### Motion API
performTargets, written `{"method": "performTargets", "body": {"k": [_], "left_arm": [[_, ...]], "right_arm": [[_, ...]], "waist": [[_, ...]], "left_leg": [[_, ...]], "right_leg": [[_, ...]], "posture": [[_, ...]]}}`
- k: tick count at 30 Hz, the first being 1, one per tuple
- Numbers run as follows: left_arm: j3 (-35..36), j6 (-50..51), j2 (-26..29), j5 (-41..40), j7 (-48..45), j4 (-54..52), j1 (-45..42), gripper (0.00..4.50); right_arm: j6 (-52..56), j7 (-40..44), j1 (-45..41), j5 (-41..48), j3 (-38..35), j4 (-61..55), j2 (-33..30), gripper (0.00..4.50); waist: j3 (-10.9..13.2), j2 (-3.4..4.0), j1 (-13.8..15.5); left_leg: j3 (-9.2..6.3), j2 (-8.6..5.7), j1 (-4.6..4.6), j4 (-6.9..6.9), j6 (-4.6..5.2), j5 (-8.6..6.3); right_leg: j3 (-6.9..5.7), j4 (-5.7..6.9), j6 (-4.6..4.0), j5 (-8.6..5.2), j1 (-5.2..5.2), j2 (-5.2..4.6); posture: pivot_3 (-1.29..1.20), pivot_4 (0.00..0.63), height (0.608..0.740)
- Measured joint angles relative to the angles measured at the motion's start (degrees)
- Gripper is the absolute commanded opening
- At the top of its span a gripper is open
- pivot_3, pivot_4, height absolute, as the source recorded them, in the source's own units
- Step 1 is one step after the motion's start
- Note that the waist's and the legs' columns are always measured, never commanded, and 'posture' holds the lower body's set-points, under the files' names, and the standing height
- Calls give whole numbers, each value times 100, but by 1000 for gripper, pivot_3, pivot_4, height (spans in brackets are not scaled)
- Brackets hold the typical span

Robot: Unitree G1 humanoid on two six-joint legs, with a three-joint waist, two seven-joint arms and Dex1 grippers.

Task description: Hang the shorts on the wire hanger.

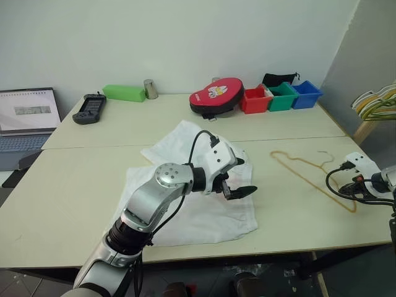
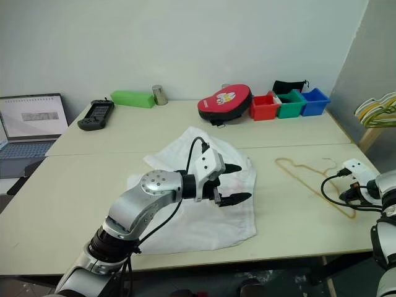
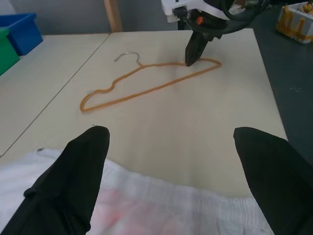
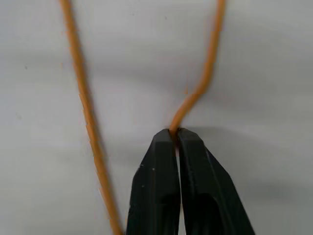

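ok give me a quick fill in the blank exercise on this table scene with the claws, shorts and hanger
1. The right claw is shut on the thin orange-tan wire ____.
2. The left claw hovers with its black fingers ____ above the white thin-fabric shorts.
3. The wire hanger lies flat on the pale ____, apart from the shorts.
4. Of the three small plastic bins at the far edge, the green bin stands between the red bin and the ____ one.

Missing words: hanger; open; table; blue
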Motion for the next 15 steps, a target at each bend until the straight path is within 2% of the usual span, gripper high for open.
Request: {"method": "performTargets", "body": {"k": [7, 15], "left_arm": [[412, -61, 290, 23, -32, 303, -211, 4370], [1668, -320, 1616, -239, -872, 1764, -1139, 4370]], "right_arm": [[-719, -507, -81, -13, -80, -412, 308, 26], [-2241, -1121, -366, -608, 282, -2590, 746, 26]], "waist": [[-5, 10, -135], [-7, 15, -237]], "left_leg": [[3, -5, 5, 0, -6, 5], [-3, 5, -13, -10, -9, 5]], "right_leg": [[39, 18, 14, 8, -19, 1], [39, 28, 14, 8, -54, 11]], "posture": [[-36, 21, 740], [-18, 18, 740]]}}
